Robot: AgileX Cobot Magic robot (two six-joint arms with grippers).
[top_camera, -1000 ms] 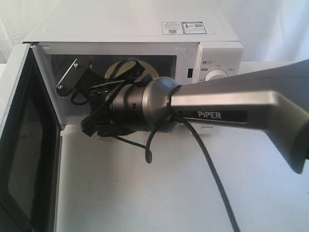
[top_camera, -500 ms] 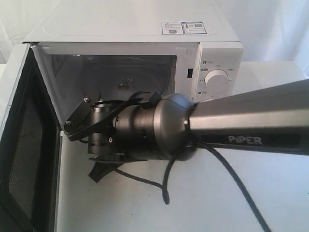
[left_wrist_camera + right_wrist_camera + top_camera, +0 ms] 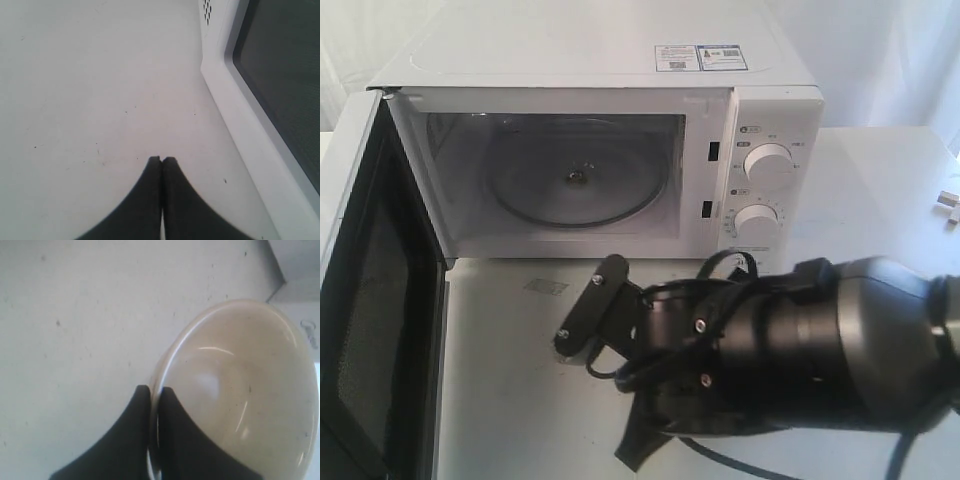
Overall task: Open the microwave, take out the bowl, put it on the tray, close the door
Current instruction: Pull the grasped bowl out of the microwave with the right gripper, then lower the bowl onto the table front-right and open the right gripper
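Note:
The white microwave (image 3: 620, 60) stands at the back with its door (image 3: 360, 300) swung wide open on the left. Its glass turntable (image 3: 570, 180) is bare. In the right wrist view my right gripper (image 3: 154, 390) is shut on the rim of the cream-white bowl (image 3: 245, 400), one finger inside and one outside, above the white table. My right arm (image 3: 800, 350) fills the lower right of the exterior view and hides the bowl there. My left gripper (image 3: 161, 161) is shut on nothing, well above the table beside the door's dark window (image 3: 285, 65). The tray is out of view.
The microwave's two knobs (image 3: 767, 160) sit on its right panel. A small white object (image 3: 948, 205) lies at the table's right edge. The open door juts forward along the left side. White table (image 3: 530, 400) stretches in front of the microwave.
My right arm has pulled back out of the microwave's cavity and come down toward the front of the table. The turntable, hidden before, now shows bare.

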